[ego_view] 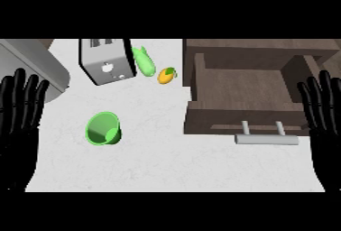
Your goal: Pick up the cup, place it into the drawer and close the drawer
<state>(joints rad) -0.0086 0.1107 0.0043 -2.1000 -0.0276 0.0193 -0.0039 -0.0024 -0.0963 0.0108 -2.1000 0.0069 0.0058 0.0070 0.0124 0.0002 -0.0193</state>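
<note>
the left hand (pixel 20 117) rests at the left edge of the head view, fingers straight and pointing up, spread wide and holding nothing. the right hand (pixel 323 113) is much the same at the right edge, open, fingers up, just beside the drawer's right side and overlapping it in the view.

the green cup (pixel 103 129) sits on the white counter (pixel 166 167), left of the middle, well apart from both hands. it looks tilted, with its open mouth showing and its inside a darker green.

the drawer (pixel 226 122) stands pulled open on the right, dark brown wood, its inside bare as far as i can see. its pale grey bar handle (pixel 266 139) sticks out from the front panel toward the lower edge.

farther back there's a silver toaster (pixel 106 61), a long green vegetable (pixel 143 62) just beside it, and a small orange and green fruit (pixel 166 75) near that. a grey rounded object (pixel 33 63) fills the far left corner; i can't tell what it is.
</note>
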